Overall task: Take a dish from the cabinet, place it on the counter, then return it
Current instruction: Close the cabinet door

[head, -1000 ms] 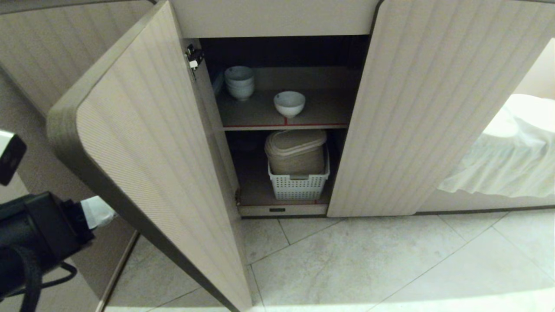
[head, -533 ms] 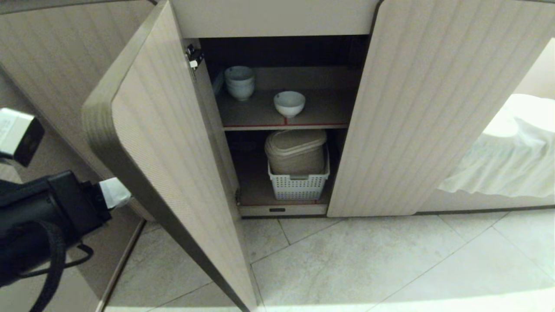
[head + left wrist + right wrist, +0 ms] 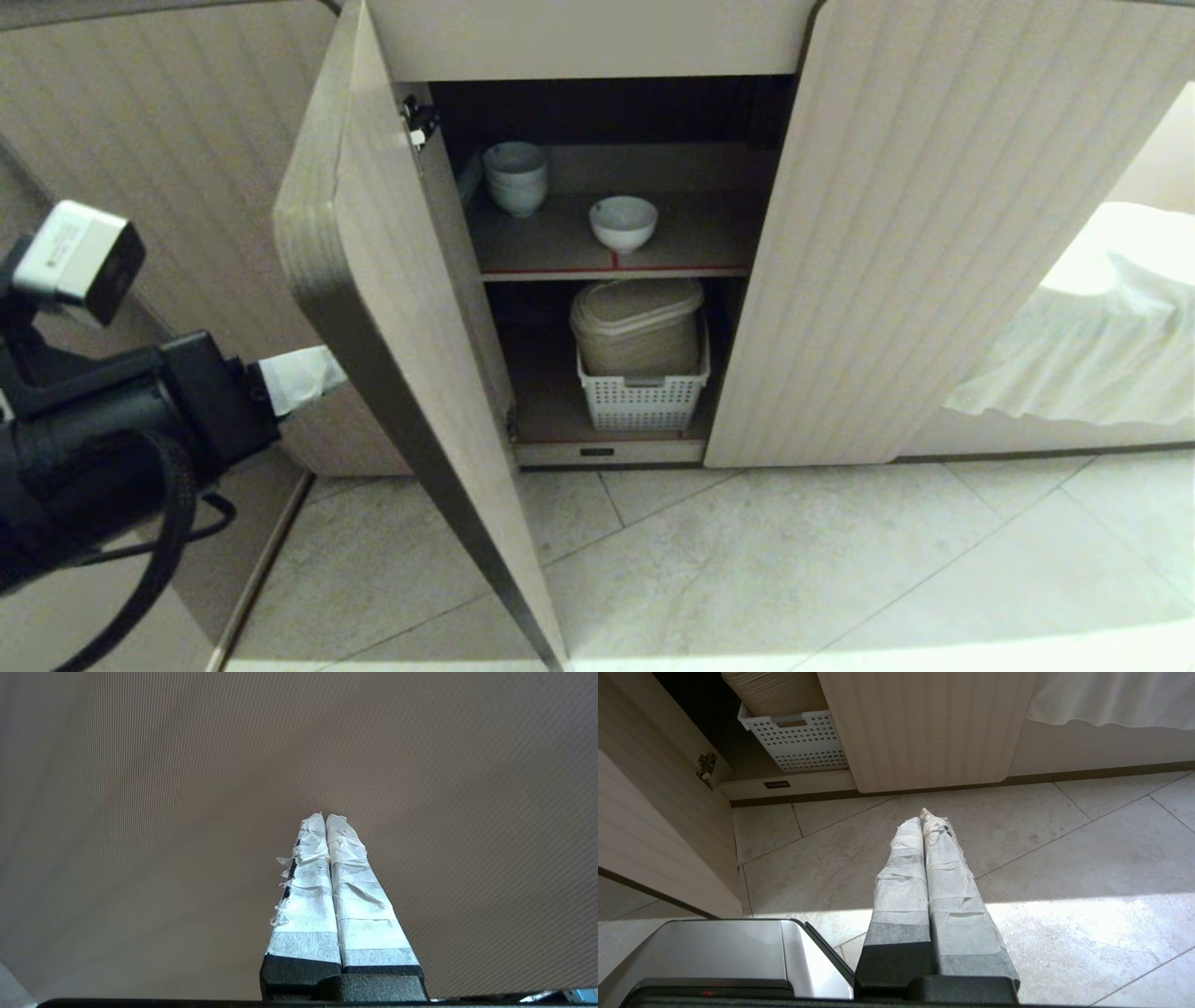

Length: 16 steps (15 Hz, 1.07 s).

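The dish (image 3: pixel 623 222), a small white bowl, sits on the cabinet's upper red-edged shelf (image 3: pixel 681 272). The cabinet (image 3: pixel 597 42) has only the left ribbed door open. My left gripper (image 3: pixel 322 369) is shut and empty, its taped tips against the outer face of the left door (image 3: pixel 392 308), high on the panel. In the left wrist view that gripper (image 3: pixel 325 816) meets the ribbed door (image 3: pixel 187 788), which fills the picture. My right gripper (image 3: pixel 924 815) hangs shut over the floor tiles, outside the head view. The counter is out of view.
A stack of white bowls (image 3: pixel 515 177) stands at the shelf's back left. A white perforated basket (image 3: pixel 642 397) holding beige lidded containers fills the lower shelf. The right door (image 3: pixel 915 233) stands shut. White cloth (image 3: pixel 1102 317) drapes at the right. A metallic bin lid (image 3: pixel 724 952) lies beside my right gripper.
My left gripper has moved right and up, pushing the left door, which has swung toward closing. The bowl and right arm have not moved.
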Tool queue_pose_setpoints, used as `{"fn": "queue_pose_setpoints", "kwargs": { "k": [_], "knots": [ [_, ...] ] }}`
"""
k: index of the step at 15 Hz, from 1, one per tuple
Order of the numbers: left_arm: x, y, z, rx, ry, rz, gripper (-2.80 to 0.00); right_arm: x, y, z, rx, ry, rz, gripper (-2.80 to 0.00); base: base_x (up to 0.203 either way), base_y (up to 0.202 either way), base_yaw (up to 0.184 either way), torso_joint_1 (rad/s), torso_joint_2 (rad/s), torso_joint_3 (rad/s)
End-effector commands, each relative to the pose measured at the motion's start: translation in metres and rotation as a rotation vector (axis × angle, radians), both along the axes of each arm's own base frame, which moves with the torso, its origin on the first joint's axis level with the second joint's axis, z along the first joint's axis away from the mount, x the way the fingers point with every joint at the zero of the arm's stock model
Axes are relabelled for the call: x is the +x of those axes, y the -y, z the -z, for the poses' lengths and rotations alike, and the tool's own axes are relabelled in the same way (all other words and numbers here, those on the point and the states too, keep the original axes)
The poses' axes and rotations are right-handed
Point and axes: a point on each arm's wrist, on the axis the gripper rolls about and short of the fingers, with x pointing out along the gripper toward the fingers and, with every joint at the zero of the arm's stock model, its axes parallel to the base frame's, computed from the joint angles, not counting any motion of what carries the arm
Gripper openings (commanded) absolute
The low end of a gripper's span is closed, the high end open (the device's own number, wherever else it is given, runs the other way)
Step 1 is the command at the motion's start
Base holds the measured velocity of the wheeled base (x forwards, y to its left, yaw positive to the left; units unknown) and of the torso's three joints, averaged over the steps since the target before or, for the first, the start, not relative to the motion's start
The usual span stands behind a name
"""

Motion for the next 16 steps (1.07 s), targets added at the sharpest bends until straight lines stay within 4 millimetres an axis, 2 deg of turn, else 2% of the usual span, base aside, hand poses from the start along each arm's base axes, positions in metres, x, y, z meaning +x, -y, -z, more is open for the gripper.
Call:
{"fn": "queue_pose_setpoints", "kwargs": {
  "k": [1, 12, 16],
  "knots": [
    [0.007, 0.004, 0.000, 0.002, -0.011, 0.006, -2.80, 0.000, 0.000, 0.000, 0.001, 0.000, 0.000, -2.80, 0.000, 0.000, 0.000, 0.000, 0.00, 0.000],
    [0.028, 0.024, -0.004, 0.008, -0.020, 0.046, -2.80, 0.000, 0.000, 0.000, 0.001, -0.002, -0.001, -2.80, 0.000, 0.000, 0.000, 0.000, 0.00, 0.000],
    [0.038, 0.037, -0.009, 0.008, -0.017, 0.076, -2.80, 0.000, 0.000, 0.000, 0.001, -0.002, 0.000, -2.80, 0.000, 0.000, 0.000, 0.000, 0.00, 0.000]
  ]
}}
